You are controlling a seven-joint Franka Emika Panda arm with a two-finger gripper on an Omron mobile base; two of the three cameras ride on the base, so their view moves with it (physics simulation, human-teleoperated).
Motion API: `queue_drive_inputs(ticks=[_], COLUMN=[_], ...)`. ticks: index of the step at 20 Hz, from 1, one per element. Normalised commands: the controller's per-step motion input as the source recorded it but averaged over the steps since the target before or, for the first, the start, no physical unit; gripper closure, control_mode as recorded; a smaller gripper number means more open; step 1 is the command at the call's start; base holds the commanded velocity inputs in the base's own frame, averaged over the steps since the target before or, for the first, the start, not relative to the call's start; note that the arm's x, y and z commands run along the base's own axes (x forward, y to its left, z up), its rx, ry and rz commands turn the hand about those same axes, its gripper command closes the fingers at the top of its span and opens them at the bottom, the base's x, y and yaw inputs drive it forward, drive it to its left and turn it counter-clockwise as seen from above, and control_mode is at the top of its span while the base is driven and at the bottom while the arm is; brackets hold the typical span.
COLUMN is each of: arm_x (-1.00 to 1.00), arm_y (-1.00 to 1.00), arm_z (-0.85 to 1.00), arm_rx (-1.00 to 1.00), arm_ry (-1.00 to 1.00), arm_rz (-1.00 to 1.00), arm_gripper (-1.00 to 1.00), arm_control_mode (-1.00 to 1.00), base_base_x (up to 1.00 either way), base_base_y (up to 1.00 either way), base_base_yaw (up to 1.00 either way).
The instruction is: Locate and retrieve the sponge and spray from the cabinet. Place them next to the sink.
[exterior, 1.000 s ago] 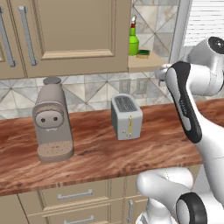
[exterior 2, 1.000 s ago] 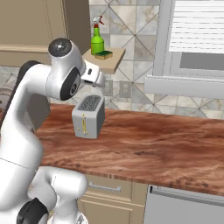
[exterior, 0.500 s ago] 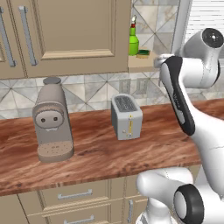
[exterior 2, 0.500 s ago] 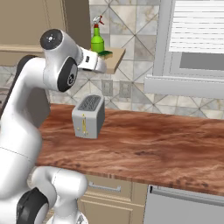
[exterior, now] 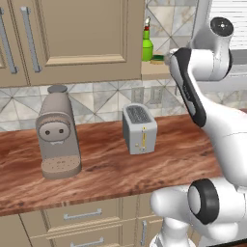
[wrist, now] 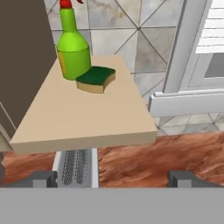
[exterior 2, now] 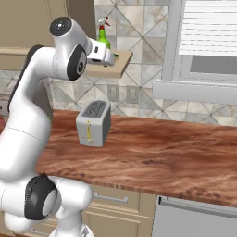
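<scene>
While the gripper (wrist: 112, 178) hung spread wide and empty at the near edge of the shelf (wrist: 83, 120), the reach for the sponge (wrist: 96, 78) looked like the step in hand. The sponge lay at eleven o'clock of the gripper, touching the spray (wrist: 72, 48) just behind it. Next, I'd say, it needed to push forward over the board and straddle the sponge without knocking the bottle. Below sat the toaster (exterior 2: 94, 123) on the wooden counter (exterior 2: 176, 148), with the window (exterior 2: 206, 44) at one to two o'clock.
</scene>
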Motion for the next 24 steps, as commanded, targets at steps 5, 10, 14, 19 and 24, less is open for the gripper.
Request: queue_drive_inputs(ticks=[5, 10, 14, 19, 24], arm_x=[0.49, 0.47, 0.44, 0.44, 0.41], arm_y=[0.04, 0.08, 0.00, 0.00, 0.01], arm_z=[-0.01, -0.07, -0.09, -0.05, 0.00], arm_rx=[0.00, 0.00, 0.00, 0.00, 0.00], arm_ry=[0.06, 0.03, 0.05, 0.05, 0.03], arm_rz=[0.00, 0.00, 0.00, 0.00, 0.00], arm_gripper=[-1.00, -1.00, -1.00, -1.00, -1.00], arm_control_mode=[-1.00, -1.00, -1.00, -1.00, -1.00], base_base_x=[0.00, 0.00, 0.00, 0.00, 0.00], base_base_y=[0.00, 0.00, 0.00, 0.00, 0.00], base_base_yaw=[0.00, 0.00, 0.00, 0.00, 0.00])
